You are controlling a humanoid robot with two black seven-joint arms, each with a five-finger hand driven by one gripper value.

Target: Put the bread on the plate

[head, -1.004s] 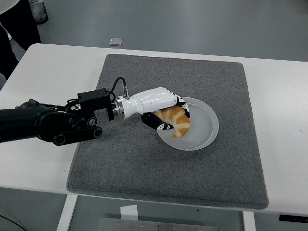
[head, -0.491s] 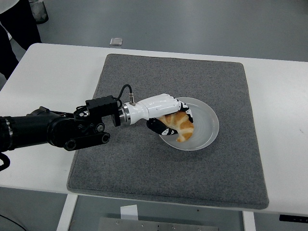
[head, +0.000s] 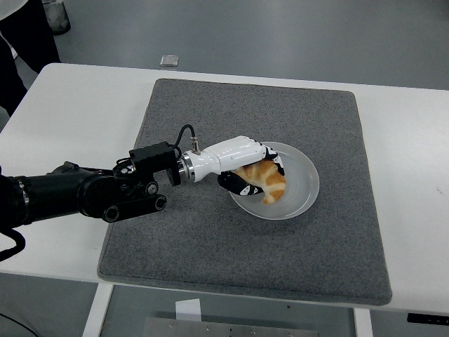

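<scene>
Since a second ago the left hand point(head: 242, 156) has pushed rightward and a little nearer, carrying the bread point(head: 265, 180) from the plate's left rim toward its middle; the black forearm reaches further in over the grey mat point(head: 210, 239) than it did.

As things stand, the bread, a golden croissant, lies within the white plate point(head: 303, 184), left of its centre, with its lower tip close to the dish floor or on it; I cannot tell whether it rests there fully. The fingers point(head: 271, 156) are curled around the croissant's far and left sides and grip it.

Judging from this, transport is essentially done. What remains is to settle the bread, open the fingers and draw the hand back off the plate without dragging the croissant along.

A person's dark clothing point(head: 24, 35) shows at the far left, beyond the table point(head: 77, 112).
</scene>
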